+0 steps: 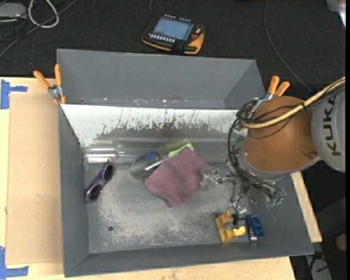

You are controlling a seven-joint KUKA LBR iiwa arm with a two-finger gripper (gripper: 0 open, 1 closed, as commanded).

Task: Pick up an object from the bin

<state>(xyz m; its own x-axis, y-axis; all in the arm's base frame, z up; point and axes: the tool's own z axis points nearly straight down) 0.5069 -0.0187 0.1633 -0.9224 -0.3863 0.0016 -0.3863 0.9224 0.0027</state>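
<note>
My gripper [239, 206] hangs below the arm's wrist at the bin's right side, low over the front right corner. Directly beneath it lies a small yellow block-like thing [228, 226], with a small blue thing [254, 227] just to its right. A mauve cloth [175, 177] lies crumpled in the middle of the bin, left of the gripper. A small clear, shiny piece [207, 179] sits at the cloth's right edge, between cloth and gripper.
A shiny grey and blue scoop-like thing [146, 163] and a green piece [179, 150] lie behind the cloth. Purple sunglasses [98, 181] rest at the left, with a clear tube [102, 153] behind them. The arm's orange cover hides the bin's right wall.
</note>
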